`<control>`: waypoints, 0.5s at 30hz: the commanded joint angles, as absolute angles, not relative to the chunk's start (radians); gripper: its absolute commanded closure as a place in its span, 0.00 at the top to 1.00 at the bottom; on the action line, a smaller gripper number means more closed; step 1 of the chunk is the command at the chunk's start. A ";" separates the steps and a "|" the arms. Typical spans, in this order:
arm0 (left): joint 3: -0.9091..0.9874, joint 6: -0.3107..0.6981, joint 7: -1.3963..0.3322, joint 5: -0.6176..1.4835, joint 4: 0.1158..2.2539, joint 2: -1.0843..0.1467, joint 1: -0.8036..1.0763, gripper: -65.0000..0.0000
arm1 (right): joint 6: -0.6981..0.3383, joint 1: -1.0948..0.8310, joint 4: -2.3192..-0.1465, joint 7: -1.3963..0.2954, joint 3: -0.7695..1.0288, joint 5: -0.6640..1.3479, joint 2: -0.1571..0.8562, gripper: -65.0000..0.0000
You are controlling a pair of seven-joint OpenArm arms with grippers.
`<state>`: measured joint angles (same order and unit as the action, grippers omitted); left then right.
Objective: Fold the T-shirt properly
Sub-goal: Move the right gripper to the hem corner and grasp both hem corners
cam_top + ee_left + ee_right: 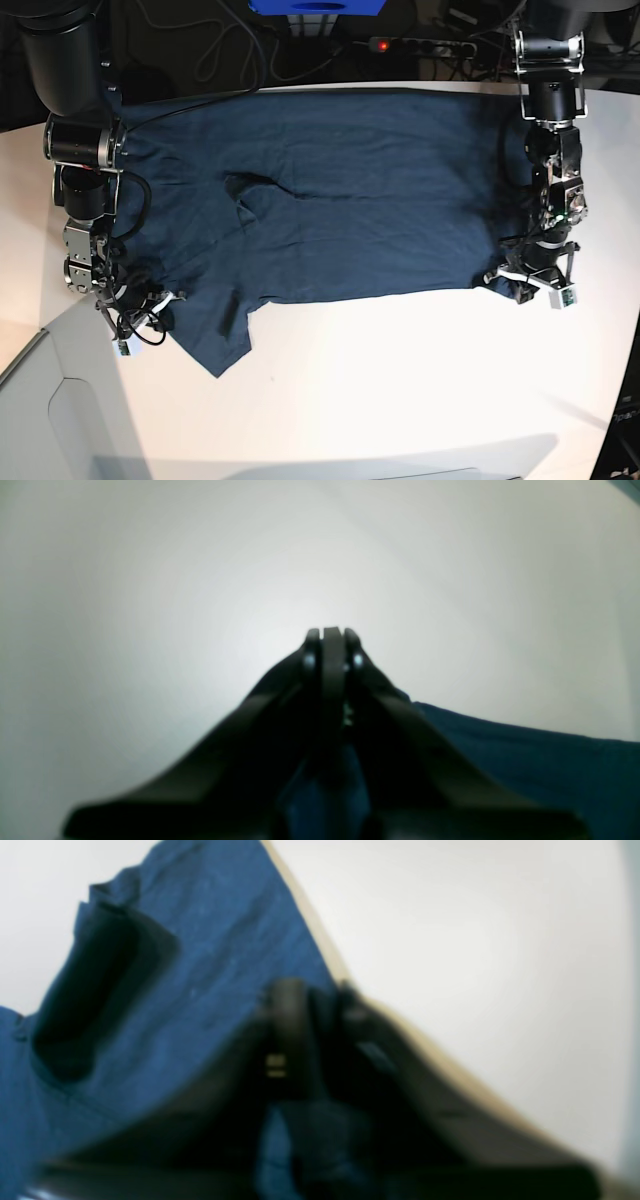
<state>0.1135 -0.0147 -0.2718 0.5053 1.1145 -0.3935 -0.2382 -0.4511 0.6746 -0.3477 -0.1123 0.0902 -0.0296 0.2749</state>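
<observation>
- While the T-shirt (340, 200) lies spread across the white table (400, 380), I hold one near corner and am closing on the other so the near edge can lift evenly.
- My left gripper (530, 275) pinches the hem corner, fingers pressed together on cloth.
- My right gripper (140, 315) is closing on fabric beside the sleeve (215, 340).

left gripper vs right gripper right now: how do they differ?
Place: the left gripper sits at the T-shirt's straight hem edge, the right gripper at the opposite end by a sleeve.
Wrist views: the left gripper's is sharp, fabric only low beside it, mostly white table; the right gripper's is blurred, with cloth rising over its jaws.
Shared: both are at the T-shirt near the table's front side.
</observation>
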 commanded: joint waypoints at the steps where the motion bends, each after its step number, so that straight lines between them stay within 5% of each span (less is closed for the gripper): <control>1: 0.116 -0.010 -0.246 0.507 1.127 -0.407 -0.260 0.00 | -0.449 0.690 -0.352 -0.150 0.088 -0.047 0.278 0.00; 8: 0.119 -0.010 -0.246 0.516 1.138 -0.406 -0.260 0.00 | -0.450 0.690 -0.407 -0.143 0.099 -0.042 0.280 0.00; 15: 0.120 -0.010 -0.245 0.518 1.231 -0.406 -0.211 0.00 | -0.450 0.481 -0.808 -0.154 0.101 -0.042 0.298 0.00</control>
